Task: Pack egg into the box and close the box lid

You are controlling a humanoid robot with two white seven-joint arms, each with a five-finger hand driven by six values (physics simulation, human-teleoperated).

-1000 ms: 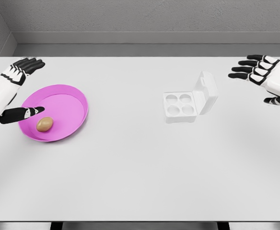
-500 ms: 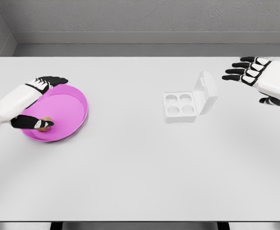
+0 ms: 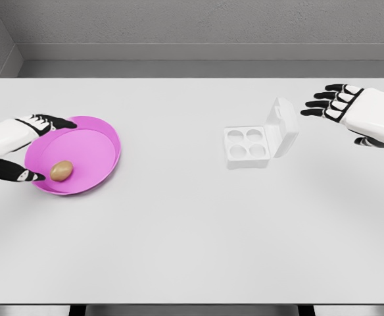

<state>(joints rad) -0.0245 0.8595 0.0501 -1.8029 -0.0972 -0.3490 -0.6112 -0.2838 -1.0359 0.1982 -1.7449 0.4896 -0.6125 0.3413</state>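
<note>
L hand point(image 3: 22, 148) spread wide round egg point(image 3: 61, 170) in plate point(image 3: 103, 146), set to pinch; holds nothing. R hand point(image 3: 360, 115) open beside box point(image 3: 248, 146), lid point(image 3: 283, 126) up, prob. for closing.

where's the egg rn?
Head view, left side: the egg lies in the pink plate, near its front-left rim, beside the left robot hand, ungrasped.

Egg point(image 3: 61, 170) sits in the pink plate point(image 3: 96, 155) near the table's point(image 3: 192, 230) left edge. Left hand point(image 3: 11, 148) is at the plate's left rim, fingers spread, thumb just beside the egg, holding nothing. White box point(image 3: 248, 146) right of table centre, lid point(image 3: 284, 127) up, four cups empty. Right hand point(image 3: 360, 115) hovers open near the right edge.
</note>
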